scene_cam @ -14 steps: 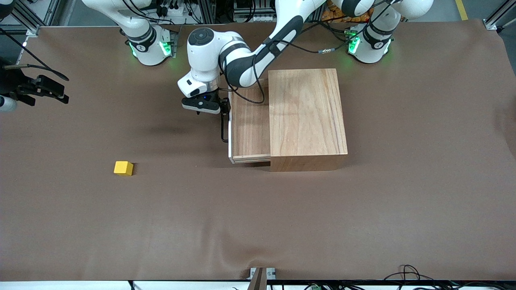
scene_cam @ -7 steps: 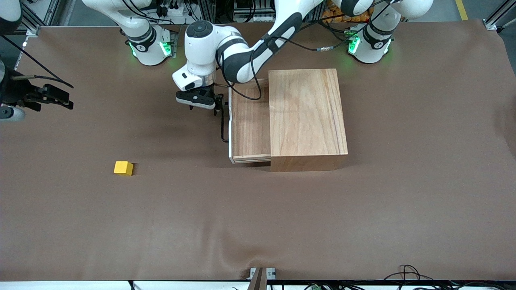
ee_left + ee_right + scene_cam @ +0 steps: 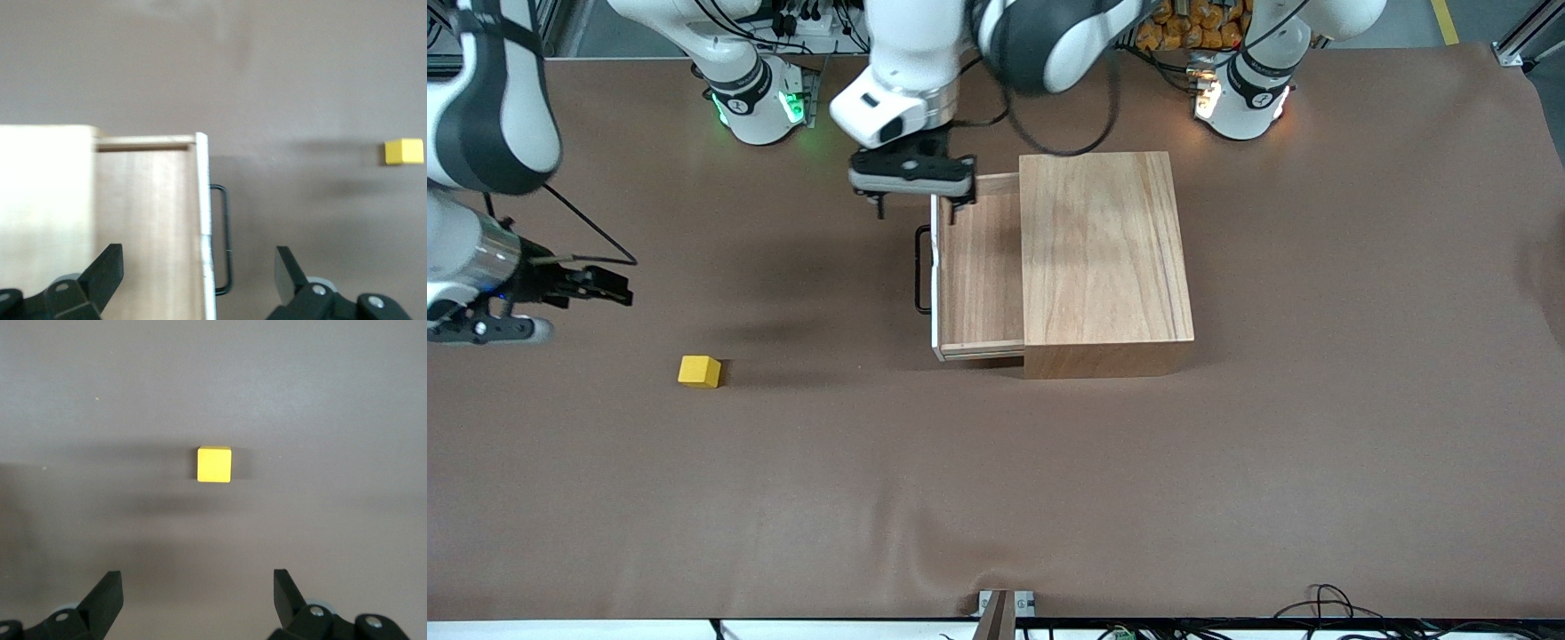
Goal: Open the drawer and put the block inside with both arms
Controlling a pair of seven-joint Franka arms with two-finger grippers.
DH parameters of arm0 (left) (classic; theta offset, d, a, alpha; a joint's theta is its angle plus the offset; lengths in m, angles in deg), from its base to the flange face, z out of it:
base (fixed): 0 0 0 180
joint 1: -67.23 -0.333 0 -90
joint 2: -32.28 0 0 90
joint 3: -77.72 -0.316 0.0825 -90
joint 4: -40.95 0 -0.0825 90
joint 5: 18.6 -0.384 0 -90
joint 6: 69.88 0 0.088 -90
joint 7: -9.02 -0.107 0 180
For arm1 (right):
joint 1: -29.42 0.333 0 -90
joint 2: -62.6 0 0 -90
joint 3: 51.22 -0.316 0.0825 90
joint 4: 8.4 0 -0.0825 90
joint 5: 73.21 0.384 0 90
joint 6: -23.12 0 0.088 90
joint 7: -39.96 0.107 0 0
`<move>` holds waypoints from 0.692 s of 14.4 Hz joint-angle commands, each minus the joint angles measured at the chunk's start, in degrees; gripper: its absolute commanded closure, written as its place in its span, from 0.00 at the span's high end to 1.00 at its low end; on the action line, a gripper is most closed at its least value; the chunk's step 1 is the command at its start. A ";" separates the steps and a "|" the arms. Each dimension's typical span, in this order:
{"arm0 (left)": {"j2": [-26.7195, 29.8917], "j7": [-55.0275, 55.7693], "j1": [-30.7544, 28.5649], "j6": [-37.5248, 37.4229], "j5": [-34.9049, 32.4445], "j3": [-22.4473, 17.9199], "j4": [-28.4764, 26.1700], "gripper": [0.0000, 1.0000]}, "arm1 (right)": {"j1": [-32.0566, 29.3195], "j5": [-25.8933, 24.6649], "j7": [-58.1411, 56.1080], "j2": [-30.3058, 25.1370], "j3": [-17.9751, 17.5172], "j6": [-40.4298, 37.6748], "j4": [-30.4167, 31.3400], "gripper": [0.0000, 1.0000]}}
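Drawer (image 3: 978, 271) pulled out of wooden box (image 3: 1104, 258); left gripper (image 3: 913, 187) over its front corner — jaws spread, empty; right gripper (image 3: 197, 603) spread above table, near block (image 3: 699, 371).

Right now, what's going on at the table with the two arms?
The drawer of the wooden box is pulled partly out and holds nothing. The left gripper hangs open above the drawer's front panel, gripping nothing. The yellow block sits on the brown table cover toward the right arm's end, not yet picked up. The right gripper is open in the air near it.
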 commanded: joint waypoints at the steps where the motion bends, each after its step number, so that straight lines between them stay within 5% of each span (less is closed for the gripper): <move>1: 5.93 -0.74 -3.71 -6.41 1.06 0.18 -3.08 1.00 | -1.13 0.23 -0.56 2.45 -0.48 2.58 0.63 1.00; 7: 13.32 -15.32 -16.28 -19.08 2.20 0.53 -3.08 1.00 | -1.22 0.23 -0.74 11.77 -0.48 12.07 1.06 1.00; 10: 14.82 -17.36 -21.73 -22.78 3.96 0.53 -3.42 1.00 | -0.95 0.23 -1.97 12.48 -0.48 22.59 7.72 1.00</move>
